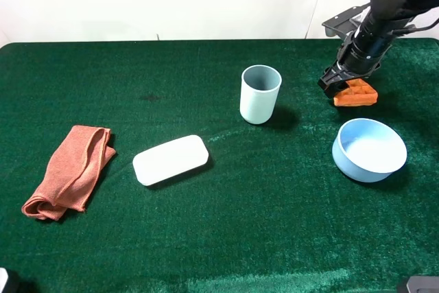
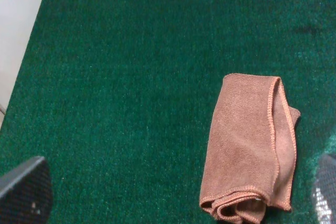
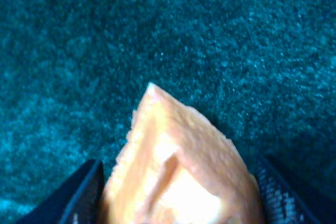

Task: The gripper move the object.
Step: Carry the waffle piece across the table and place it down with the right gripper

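Right claw (image 1: 337, 83) is clamped shut on the waffle wedge (image 1: 357, 94), low at the worktop (image 1: 206, 238), just behind the bowl (image 1: 369, 150) and right of the cup (image 1: 260, 94). The grasp looks made; the next move calls for setting the wedge down and opening the claw.

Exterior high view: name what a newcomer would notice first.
The black right gripper at the far right of the green table stands out, shut on an orange waffle. Next come the pale blue cup and bowl close by. Last is the rust cloth at the left, with a white box beside it.
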Tool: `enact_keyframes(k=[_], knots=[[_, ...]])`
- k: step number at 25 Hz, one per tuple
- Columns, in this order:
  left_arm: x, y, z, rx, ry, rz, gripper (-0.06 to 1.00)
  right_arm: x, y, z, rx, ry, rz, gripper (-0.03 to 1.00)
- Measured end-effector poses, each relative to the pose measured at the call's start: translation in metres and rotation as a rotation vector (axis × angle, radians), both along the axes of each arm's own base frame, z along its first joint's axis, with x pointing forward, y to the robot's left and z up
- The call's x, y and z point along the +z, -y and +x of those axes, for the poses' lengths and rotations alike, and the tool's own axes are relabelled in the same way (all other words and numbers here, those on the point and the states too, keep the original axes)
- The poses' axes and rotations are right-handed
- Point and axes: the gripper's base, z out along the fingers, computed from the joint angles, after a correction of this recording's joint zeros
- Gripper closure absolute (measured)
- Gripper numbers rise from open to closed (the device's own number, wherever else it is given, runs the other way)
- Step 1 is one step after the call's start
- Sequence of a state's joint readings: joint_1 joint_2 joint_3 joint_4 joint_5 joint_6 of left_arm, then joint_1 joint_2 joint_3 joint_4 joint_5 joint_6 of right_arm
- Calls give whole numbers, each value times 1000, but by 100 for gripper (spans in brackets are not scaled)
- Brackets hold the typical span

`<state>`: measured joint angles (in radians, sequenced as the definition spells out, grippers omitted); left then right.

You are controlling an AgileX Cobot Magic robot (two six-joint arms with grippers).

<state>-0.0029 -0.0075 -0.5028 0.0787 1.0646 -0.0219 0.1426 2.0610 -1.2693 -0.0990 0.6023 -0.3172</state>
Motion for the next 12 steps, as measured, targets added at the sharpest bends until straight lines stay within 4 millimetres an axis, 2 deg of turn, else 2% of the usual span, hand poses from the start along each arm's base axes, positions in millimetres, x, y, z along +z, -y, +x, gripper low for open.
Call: enact_keyframes(k=[12], knots=[[0, 0, 0, 0, 0, 0, -5, 0, -1, 0, -12, -19, 9, 53]])
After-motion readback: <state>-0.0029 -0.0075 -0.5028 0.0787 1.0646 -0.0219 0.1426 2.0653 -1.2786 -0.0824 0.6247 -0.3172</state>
